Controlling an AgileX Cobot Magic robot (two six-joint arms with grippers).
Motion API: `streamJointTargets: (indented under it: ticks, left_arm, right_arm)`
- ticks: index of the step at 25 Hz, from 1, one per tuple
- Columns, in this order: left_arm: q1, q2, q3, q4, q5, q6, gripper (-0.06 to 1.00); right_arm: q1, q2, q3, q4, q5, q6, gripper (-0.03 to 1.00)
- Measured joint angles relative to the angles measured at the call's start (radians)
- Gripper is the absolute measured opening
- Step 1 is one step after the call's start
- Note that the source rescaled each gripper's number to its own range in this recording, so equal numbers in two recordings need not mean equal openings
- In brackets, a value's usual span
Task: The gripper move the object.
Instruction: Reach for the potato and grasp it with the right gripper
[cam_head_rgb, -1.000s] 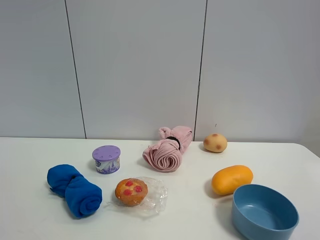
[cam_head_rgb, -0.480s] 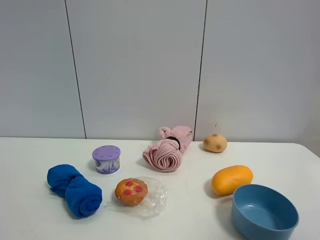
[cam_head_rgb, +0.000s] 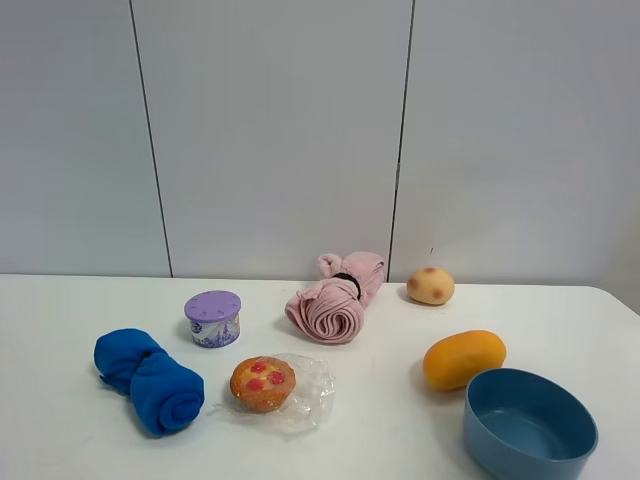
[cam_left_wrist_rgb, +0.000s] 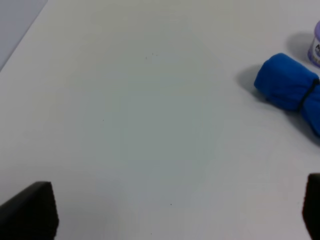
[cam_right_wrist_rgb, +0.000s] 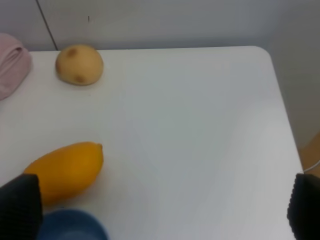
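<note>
The object, a small tan potato-like lump (cam_head_rgb: 430, 285) with reddish-brown spots, sits at the back of the white table (cam_head_rgb: 400, 440), right of the middle. It also shows in the right wrist view (cam_right_wrist_rgb: 79, 65), far from the fingers. My right gripper (cam_right_wrist_rgb: 162, 212) is open and empty, with only its black fingertips (cam_right_wrist_rgb: 20, 206) showing, above the table near the orange oval. My left gripper (cam_left_wrist_rgb: 170, 215) is open and empty over bare table, its fingertips (cam_left_wrist_rgb: 27, 212) well apart. Neither arm shows in the exterior view.
A smooth orange oval (cam_head_rgb: 463, 358) lies beside a blue bowl (cam_head_rgb: 528, 425) at the front right. A pink rolled cloth (cam_head_rgb: 335, 300) lies left of the object. A purple lidded cup (cam_head_rgb: 212, 318), a blue rolled cloth (cam_head_rgb: 148, 380) and a muffin (cam_head_rgb: 262, 383) on clear plastic stand at the left.
</note>
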Motion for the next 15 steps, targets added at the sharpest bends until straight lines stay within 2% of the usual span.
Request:
streamJointTargets:
  ticks: [8, 15]
  left_arm:
    - [0.0, 0.0, 0.0, 0.0, 0.0, 0.0, 1.0]
    - [0.0, 0.0, 0.0, 0.0, 0.0, 0.0, 1.0]
  right_arm:
    - [0.0, 0.424, 0.0, 0.0, -0.388, -0.041, 0.99]
    - [0.009, 0.648, -0.001, -0.012, -0.68, -0.133, 0.99]
